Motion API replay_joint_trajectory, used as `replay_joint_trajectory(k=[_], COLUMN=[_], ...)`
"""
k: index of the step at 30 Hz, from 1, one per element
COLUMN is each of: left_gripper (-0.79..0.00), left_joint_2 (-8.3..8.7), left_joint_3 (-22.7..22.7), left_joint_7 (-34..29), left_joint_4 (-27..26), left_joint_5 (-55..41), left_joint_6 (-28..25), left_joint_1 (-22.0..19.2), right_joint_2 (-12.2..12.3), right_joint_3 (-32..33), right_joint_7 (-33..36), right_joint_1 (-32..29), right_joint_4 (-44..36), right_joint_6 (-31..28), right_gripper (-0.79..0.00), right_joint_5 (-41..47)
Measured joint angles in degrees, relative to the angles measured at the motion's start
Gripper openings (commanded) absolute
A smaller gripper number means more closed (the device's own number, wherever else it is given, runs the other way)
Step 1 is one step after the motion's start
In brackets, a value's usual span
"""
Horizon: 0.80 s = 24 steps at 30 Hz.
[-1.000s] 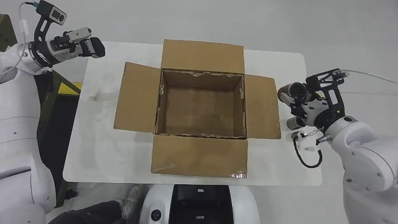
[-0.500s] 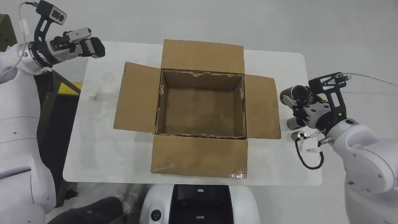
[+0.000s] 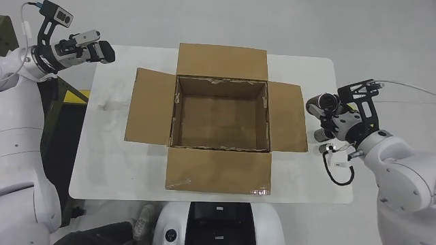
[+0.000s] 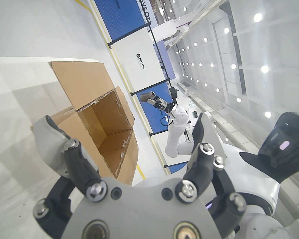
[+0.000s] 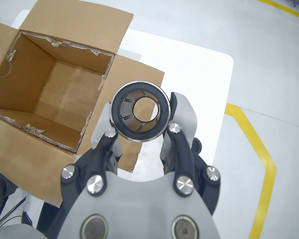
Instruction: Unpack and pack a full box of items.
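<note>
An open cardboard box (image 3: pixel 219 121) stands in the middle of the white table (image 3: pixel 116 156), flaps folded out on all four sides, its inside bare. My right gripper (image 3: pixel 323 105) hangs over the table just right of the box's right flap, shut on a metal cylinder (image 5: pixel 139 111), a hollow sleeve with black-rimmed ends. In the right wrist view the box (image 5: pixel 47 83) lies beyond the right gripper (image 5: pixel 140 108). My left gripper (image 3: pixel 103 50) is raised over the table's far left corner, open with nothing in it; its fingers (image 4: pixel 49 135) stand wide apart, facing the box (image 4: pixel 102 115).
The box flaps (image 3: pixel 286 116) cover much of the tabletop, leaving bare strips at the left and right sides. Yellow floor lines (image 5: pixel 259 135) run past the table's right edge.
The right arm has drifted slightly toward the table's front edge with the cylinder still held. The left arm and the box have not moved.
</note>
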Motion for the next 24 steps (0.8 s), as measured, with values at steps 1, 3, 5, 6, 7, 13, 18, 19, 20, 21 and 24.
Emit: replay_joint_trajectory(k=[1, 3, 5, 6, 7, 13, 18, 19, 20, 21, 24], left_gripper=[0.0, 0.0, 0.0, 0.0, 0.0, 0.0, 0.0, 0.0, 0.0, 0.0, 0.0], left_joint_2=[0.0, 0.0, 0.0, 0.0, 0.0, 0.0, 0.0, 0.0, 0.0, 0.0, 0.0], left_joint_3=[0.0, 0.0, 0.0, 0.0, 0.0, 0.0, 0.0, 0.0, 0.0, 0.0, 0.0], left_joint_7=[0.0, 0.0, 0.0, 0.0, 0.0, 0.0, 0.0, 0.0, 0.0, 0.0, 0.0], left_joint_4=[0.0, 0.0, 0.0, 0.0, 0.0, 0.0, 0.0, 0.0, 0.0, 0.0, 0.0], left_joint_5=[0.0, 0.0, 0.0, 0.0, 0.0, 0.0, 0.0, 0.0, 0.0, 0.0, 0.0], left_joint_6=[0.0, 0.0, 0.0, 0.0, 0.0, 0.0, 0.0, 0.0, 0.0, 0.0, 0.0], left_joint_1=[0.0, 0.0, 0.0, 0.0, 0.0, 0.0, 0.0, 0.0, 0.0, 0.0, 0.0], right_joint_2=[0.1, 0.2, 0.3, 0.4, 0.4, 0.7, 0.8, 0.8, 0.8, 0.7, 0.7], right_joint_3=[0.2, 1.1, 2.2, 3.1, 3.7, 8.7, 13.3, 14.1, 14.9, 15.8, 17.3], right_joint_7=[-0.3, -1.0, -1.9, -2.6, -3.2, -7.4, -10.6, -11.1, -11.6, -12.1, -13.4], right_joint_1=[-0.6, -2.1, -3.7, -4.8, -5.7, -12.4, -18.5, -19.6, -20.7, -22.1, -25.4], right_joint_4=[-0.1, -0.5, -1.1, -1.5, -1.6, -1.6, -1.6, -1.6, -1.6, -1.6, -1.5], right_joint_6=[-0.6, -1.9, -3.5, -4.7, -5.6, -10.9, -14.4, -14.8, -15.2, -15.7, -16.8], right_gripper=[-0.785, -0.785, -0.785, -0.785, -0.785, -0.785, -0.785, -0.785, -0.785, -0.785, -0.785], right_joint_5=[0.0, 0.5, 1.5, 2.1, 2.8, 6.2, 8.3, 8.7, 8.9, 9.0, 8.6])
